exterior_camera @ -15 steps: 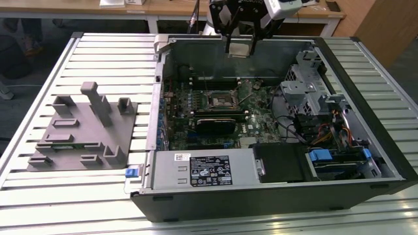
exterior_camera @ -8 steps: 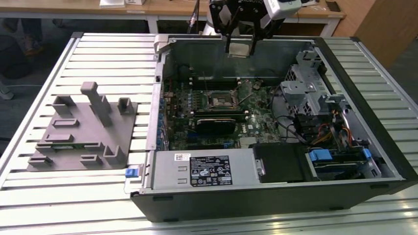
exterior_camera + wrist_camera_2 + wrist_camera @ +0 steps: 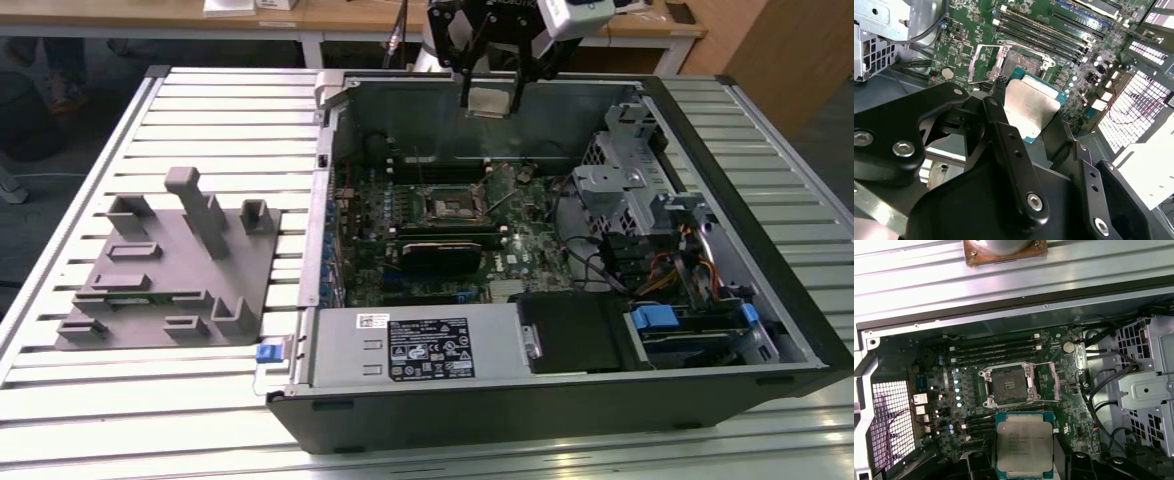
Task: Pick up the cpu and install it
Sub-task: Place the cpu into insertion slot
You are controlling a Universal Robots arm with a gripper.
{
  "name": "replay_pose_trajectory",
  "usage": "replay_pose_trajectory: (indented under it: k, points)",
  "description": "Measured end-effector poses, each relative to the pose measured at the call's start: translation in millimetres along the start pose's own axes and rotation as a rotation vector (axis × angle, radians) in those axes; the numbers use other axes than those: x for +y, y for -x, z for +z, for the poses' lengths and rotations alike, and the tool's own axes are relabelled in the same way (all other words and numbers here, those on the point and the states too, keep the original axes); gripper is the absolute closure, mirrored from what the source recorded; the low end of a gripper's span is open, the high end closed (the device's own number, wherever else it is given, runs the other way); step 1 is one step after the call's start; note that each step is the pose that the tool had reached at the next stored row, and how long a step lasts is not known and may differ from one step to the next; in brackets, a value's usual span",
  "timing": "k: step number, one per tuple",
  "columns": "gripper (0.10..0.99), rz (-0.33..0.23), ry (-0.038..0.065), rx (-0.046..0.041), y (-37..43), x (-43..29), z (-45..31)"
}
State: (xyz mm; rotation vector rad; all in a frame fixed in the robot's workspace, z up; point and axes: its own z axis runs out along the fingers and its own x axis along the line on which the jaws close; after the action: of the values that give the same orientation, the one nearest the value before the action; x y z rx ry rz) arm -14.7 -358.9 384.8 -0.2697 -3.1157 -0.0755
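Observation:
My gripper (image 3: 491, 92) hangs above the far wall of the open computer case (image 3: 747, 330), shut on the cpu (image 3: 491, 101). In the second wrist view the cpu (image 3: 1030, 107) shows its silvery metal top between the two black fingers (image 3: 1004, 140) of the gripper (image 3: 1031, 127). In the first wrist view the cpu (image 3: 1024, 445) sits flat in the gripper (image 3: 1024, 465), held by two opposite edges. Below it on the green motherboard (image 3: 1069, 415) lies the socket (image 3: 1008, 385), its metal load frame swung open and nothing in it. The socket (image 3: 451, 207) (image 3: 1019, 62) lies nearer the middle of the case than the cpu.
A grey moulded tray (image 3: 160, 260) with upright posts lies on the slatted table (image 3: 134, 420) at the exterior view's left. Inside the case are a power supply (image 3: 414, 345), a drive cage (image 3: 634, 170) with cables, and memory slots (image 3: 994, 347) beside the socket.

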Motion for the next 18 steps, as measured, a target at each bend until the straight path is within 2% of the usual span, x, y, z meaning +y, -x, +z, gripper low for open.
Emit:
replay_pose_trajectory:
  k: [18]
  points:
    - [0.545,0.028,0.001,-0.0013,0.0,0.0,0.0]
